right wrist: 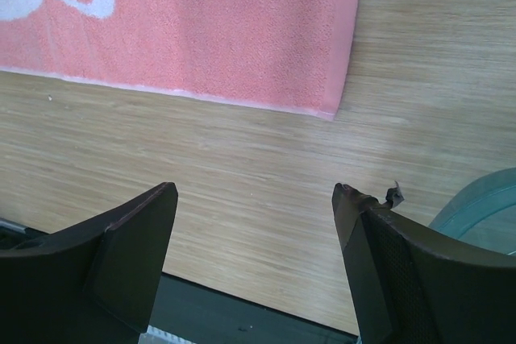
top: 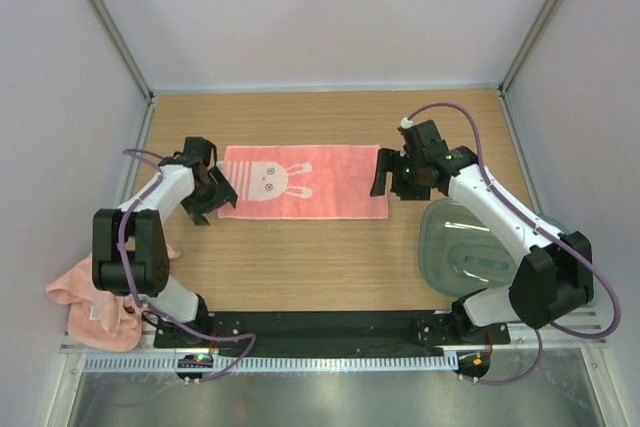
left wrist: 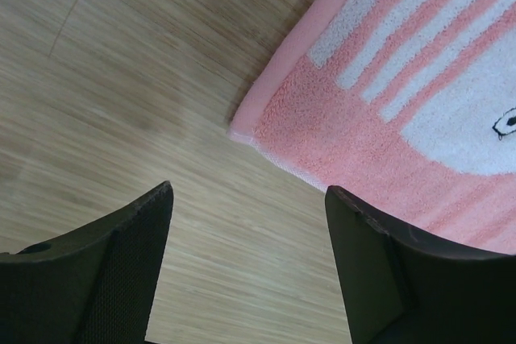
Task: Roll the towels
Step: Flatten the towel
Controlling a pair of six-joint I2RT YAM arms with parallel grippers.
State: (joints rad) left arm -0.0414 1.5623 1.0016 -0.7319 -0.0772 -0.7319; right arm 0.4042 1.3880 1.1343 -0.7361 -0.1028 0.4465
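Top cam's high behind the near edge, looking down on the whole light wood-grain tabletop (top: 330,267). Wrist cams hang close over it: left catches a left-end corner of the flat pink bunny-print terry towel (left wrist: 387,118), right a right-end corner, so all 3 views share that towel.

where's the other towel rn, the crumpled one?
Top view: the crumpled pink towel lies at the table's near-left corner, right beside the left arm's base, apart from the flat bunny towel spread mid-table.
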